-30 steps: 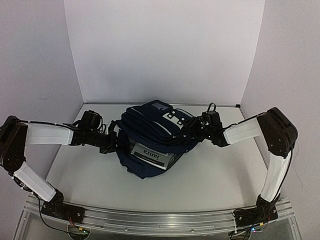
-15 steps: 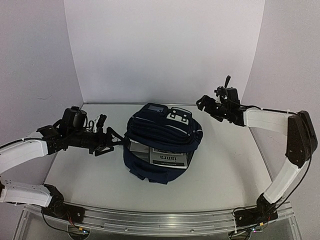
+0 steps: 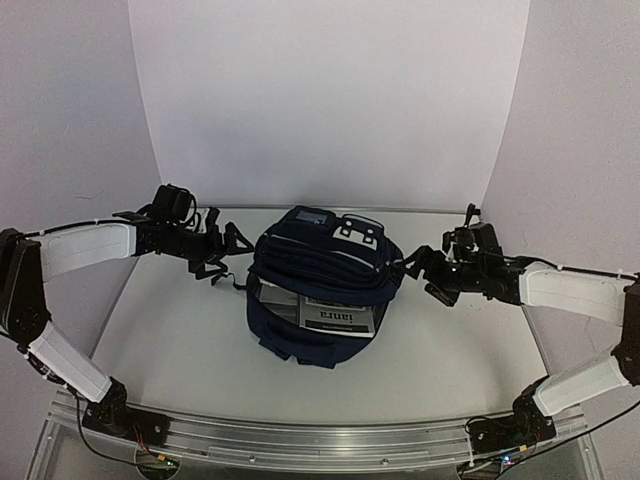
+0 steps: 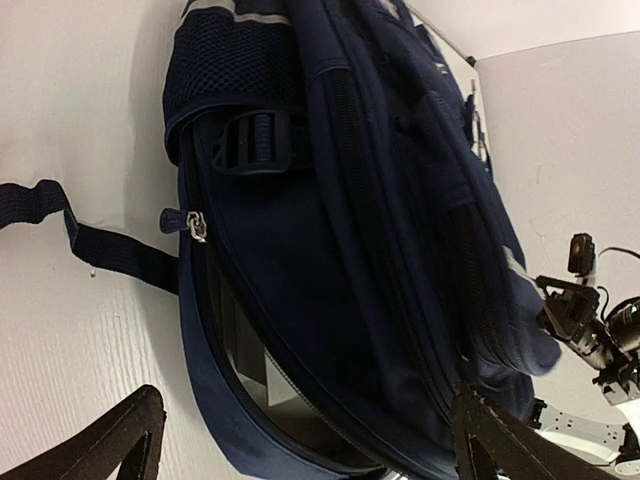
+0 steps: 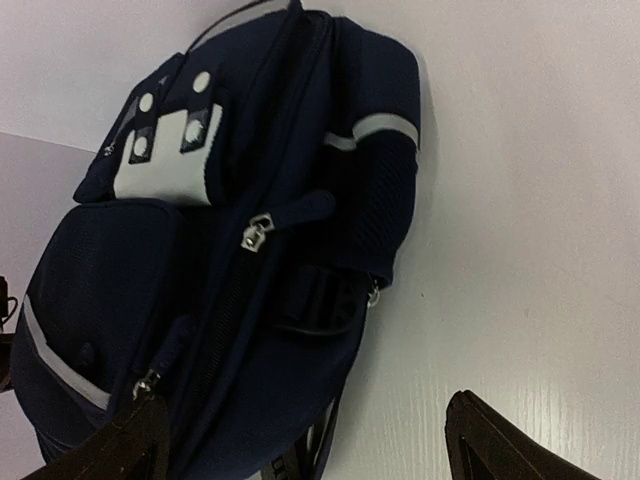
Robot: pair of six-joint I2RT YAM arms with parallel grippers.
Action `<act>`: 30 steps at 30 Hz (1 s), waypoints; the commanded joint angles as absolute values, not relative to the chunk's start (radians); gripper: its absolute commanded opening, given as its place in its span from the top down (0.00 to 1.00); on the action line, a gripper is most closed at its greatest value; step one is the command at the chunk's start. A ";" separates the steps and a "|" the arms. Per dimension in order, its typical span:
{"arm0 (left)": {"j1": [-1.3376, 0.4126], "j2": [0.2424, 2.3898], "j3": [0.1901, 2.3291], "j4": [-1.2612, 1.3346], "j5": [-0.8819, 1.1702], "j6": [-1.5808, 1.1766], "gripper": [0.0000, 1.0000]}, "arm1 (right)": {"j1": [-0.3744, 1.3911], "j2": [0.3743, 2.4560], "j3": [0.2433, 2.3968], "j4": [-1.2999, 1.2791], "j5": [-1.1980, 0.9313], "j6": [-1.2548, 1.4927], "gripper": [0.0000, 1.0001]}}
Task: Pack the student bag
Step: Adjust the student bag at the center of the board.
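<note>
Top external view first: where is your student bag (image 3: 325, 275)?

— In the middle of your white worktop (image 3: 170, 345), lying flat, with its long axis running near to far. Its mouth gapes toward the arm bases, and a printed book-like item (image 3: 335, 316) shows inside. The light grey flap (image 3: 358, 230) sits at the far end.

And your hands?

— Your left hand (image 3: 226, 257) is just beside the bag's left flank, and your right hand (image 3: 427, 277) is just beside its right. Both are spread wide and grip nothing.

What do the wrist views add?

— The left wrist view gives you the ribbed weave of the navy fabric. It also shows a black plastic buckle (image 4: 255, 145), a metal zipper pull (image 4: 194, 225) and a flat webbing strap (image 4: 105, 250) lying on the grained worktop. The flap is out of sight there. The right wrist view shows you that flap's two buckles, a mesh side pocket (image 5: 375, 200) under a pale stripe (image 5: 385, 127), and a second zipper pull (image 5: 258, 233). Only the top view lets you read the printed item as lettered.
</note>
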State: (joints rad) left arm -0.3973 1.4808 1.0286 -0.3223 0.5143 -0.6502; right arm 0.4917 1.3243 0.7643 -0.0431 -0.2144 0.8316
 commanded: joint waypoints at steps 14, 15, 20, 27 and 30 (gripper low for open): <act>-0.434 1.679 0.931 -0.014 0.726 -0.609 0.44 | 0.598 1.537 0.704 0.369 -0.132 1.024 0.57; -0.451 1.686 0.924 -0.002 0.727 -0.613 0.48 | 0.599 1.551 0.727 0.370 -0.114 1.017 0.63; -0.621 1.669 0.908 0.032 0.653 -0.635 0.69 | 0.572 1.631 0.828 0.373 -0.043 0.938 0.79; -0.768 1.509 0.869 0.004 0.527 -0.709 0.62 | 0.452 1.752 1.034 0.294 -0.132 0.760 0.74; -0.770 1.413 0.861 -0.093 0.436 -0.712 0.32 | 0.446 1.743 1.123 0.171 -0.129 0.679 0.61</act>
State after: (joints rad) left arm -0.7757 1.5506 0.8640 -0.0118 0.5604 -0.6924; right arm 0.4464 1.7499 1.0016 0.2805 -0.1197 0.8266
